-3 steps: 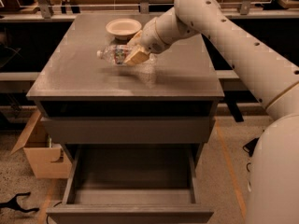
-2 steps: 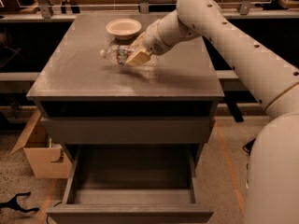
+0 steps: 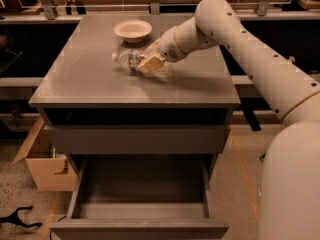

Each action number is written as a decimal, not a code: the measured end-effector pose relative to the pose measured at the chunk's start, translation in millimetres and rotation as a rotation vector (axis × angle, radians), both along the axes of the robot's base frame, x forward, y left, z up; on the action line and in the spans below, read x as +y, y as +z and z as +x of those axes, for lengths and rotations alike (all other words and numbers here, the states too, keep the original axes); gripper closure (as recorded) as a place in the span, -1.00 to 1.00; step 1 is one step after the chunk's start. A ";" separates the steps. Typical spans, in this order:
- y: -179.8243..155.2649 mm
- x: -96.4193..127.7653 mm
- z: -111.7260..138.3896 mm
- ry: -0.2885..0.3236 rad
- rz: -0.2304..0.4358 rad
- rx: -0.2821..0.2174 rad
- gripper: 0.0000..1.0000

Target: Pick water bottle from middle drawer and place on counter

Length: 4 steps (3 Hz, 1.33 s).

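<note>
The water bottle [image 3: 129, 59] lies on its side on the counter [image 3: 90, 84], pale cap pointing left, just in front of a bowl. My gripper [image 3: 150, 63] reaches in from the right and is opening around the bottle's right half, with a tan finger pad [image 3: 151, 64] across its body. The bottle looks to be resting on the counter top. The middle drawer [image 3: 140, 228] is pulled out at the bottom of the cabinet, and its inside shows nothing in it. The flat drawer front above it is shut.
A cream bowl [image 3: 132, 30] stands at the back of the counter. An open cardboard box [image 3: 45, 164] sits on the floor left of the cabinet, and a black object [image 3: 17, 219] lies near the bottom left. My arm and base fill the right side.
My gripper and the bottle have come down slightly and a little to the right, onto the counter. The drawer has not moved.
</note>
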<state>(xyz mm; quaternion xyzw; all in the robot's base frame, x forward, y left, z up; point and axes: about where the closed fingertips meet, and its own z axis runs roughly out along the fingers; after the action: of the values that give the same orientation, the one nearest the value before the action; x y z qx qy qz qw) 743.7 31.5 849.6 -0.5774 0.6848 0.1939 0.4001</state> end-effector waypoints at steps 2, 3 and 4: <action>4.5 0.1 0.0 0.000 0.000 0.000 -0.35; 2.7 4.0 -1.3 0.005 -0.002 0.003 -0.96; 3.0 4.9 -2.0 0.007 -0.003 0.004 -1.00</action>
<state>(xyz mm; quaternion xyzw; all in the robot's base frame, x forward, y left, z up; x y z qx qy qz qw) 741.7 36.4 852.6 -0.5800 0.6838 0.1954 0.3972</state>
